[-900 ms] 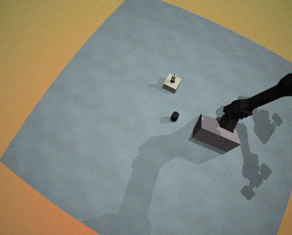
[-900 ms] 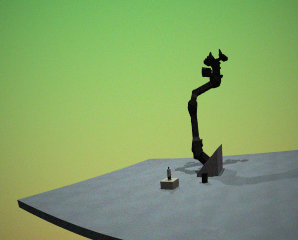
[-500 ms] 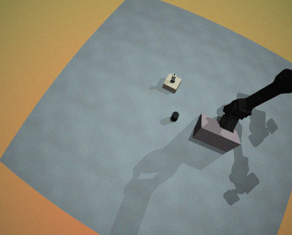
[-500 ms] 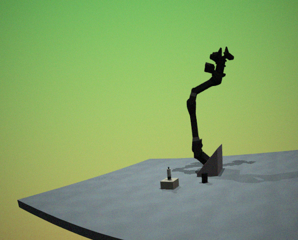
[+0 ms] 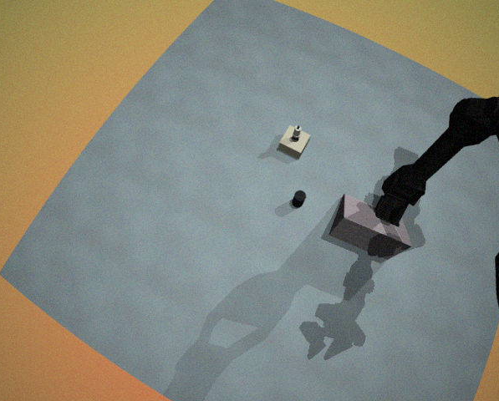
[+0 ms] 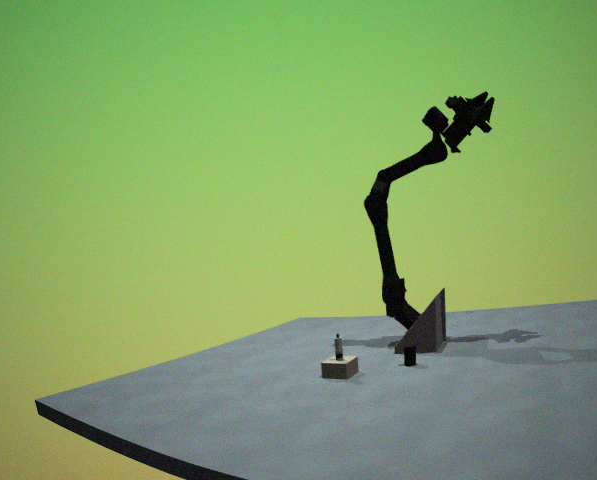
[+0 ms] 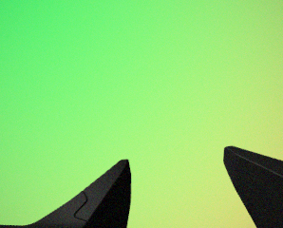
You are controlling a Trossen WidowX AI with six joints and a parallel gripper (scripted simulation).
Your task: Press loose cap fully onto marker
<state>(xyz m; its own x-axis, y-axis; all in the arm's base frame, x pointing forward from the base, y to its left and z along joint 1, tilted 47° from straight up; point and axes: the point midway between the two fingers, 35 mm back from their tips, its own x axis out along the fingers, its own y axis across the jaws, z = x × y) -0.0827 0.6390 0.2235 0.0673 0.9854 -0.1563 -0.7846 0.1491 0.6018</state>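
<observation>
The marker (image 5: 297, 131) (image 6: 338, 347) stands upright in the cream holder block (image 5: 291, 145) (image 6: 338, 369), its narrow tip up and bare. The black cap (image 5: 298, 198) (image 6: 410, 355) stands loose on the table (image 5: 154, 215) (image 6: 236, 403), apart from the block. My gripper (image 6: 489, 96) (image 7: 178, 161) is raised high above the table, far from cap and marker, pointing up and away. Its two fingers stand apart with nothing between them. It is out of frame in the top view.
A mauve wedge-shaped block (image 5: 357, 230) (image 6: 430, 328) stands at the foot of the arm, near the cap. The black arm (image 5: 439, 150) (image 6: 383, 242) rises from it. The arm's shadows fall across the table.
</observation>
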